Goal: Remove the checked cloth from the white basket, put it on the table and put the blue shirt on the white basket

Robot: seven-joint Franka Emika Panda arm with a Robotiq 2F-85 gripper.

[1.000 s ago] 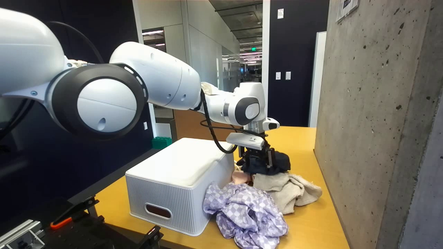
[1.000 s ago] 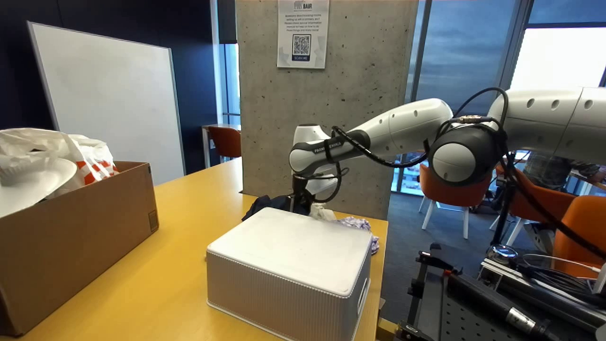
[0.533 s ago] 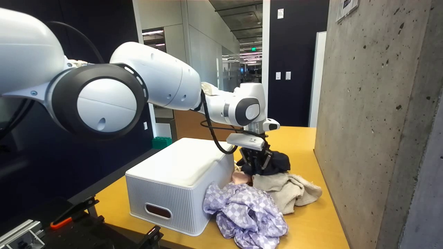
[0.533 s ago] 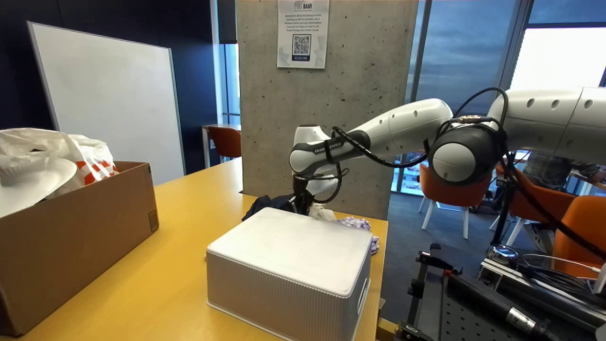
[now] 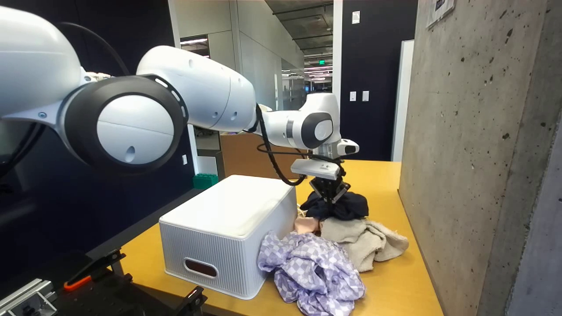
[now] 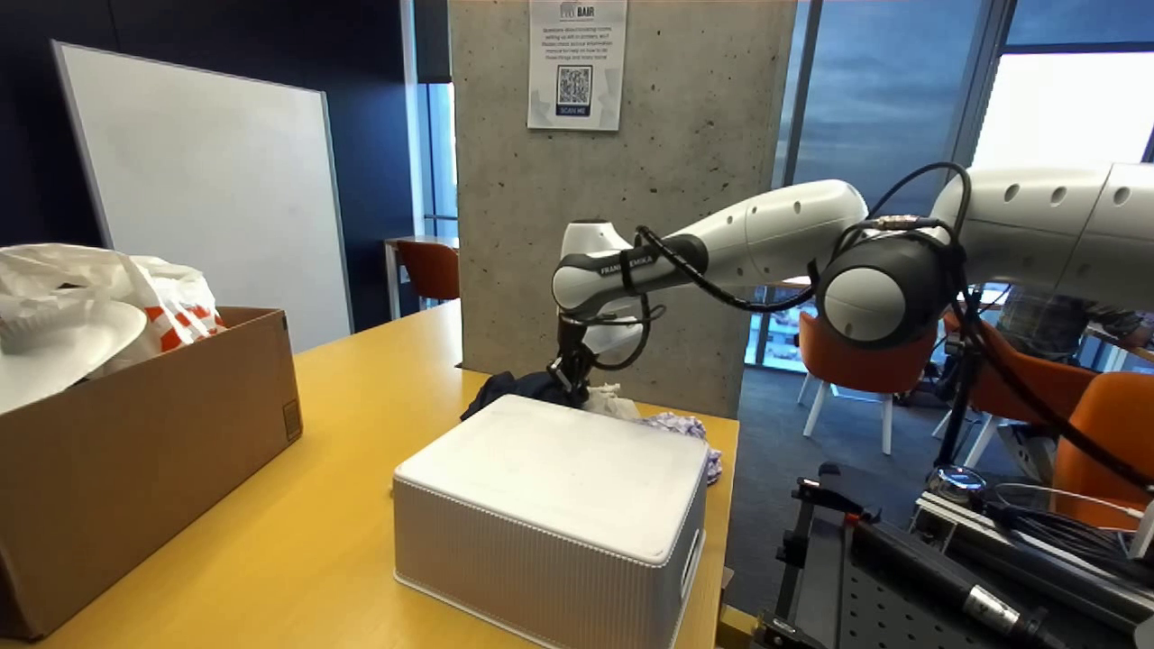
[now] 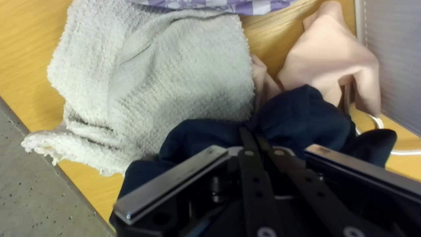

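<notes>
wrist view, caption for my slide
Fingers shut on the blue shirt, beige cloth and peach fabric next to it, checked cloth at the top edge.

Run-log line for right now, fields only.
jaws: shut on blue shirt | checked cloth: on table, beside white basket | beige cloth: next to blue shirt | pending: blue shirt onto white basket

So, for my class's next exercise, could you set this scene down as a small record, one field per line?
Surface: bright yellow flat tabletop
Container: white ribbed rectangular plastic basket, flat face up
Beside it: crumpled lilac-and-white checked cloth, on the tabletop
Grasp: black two-fingered tool shut on dark navy fabric shirt
Close by: nubbly cream-beige cloth; smooth peach cloth
Also on tabletop: brown cardboard box
Not yet done: shirt onto the basket
</notes>
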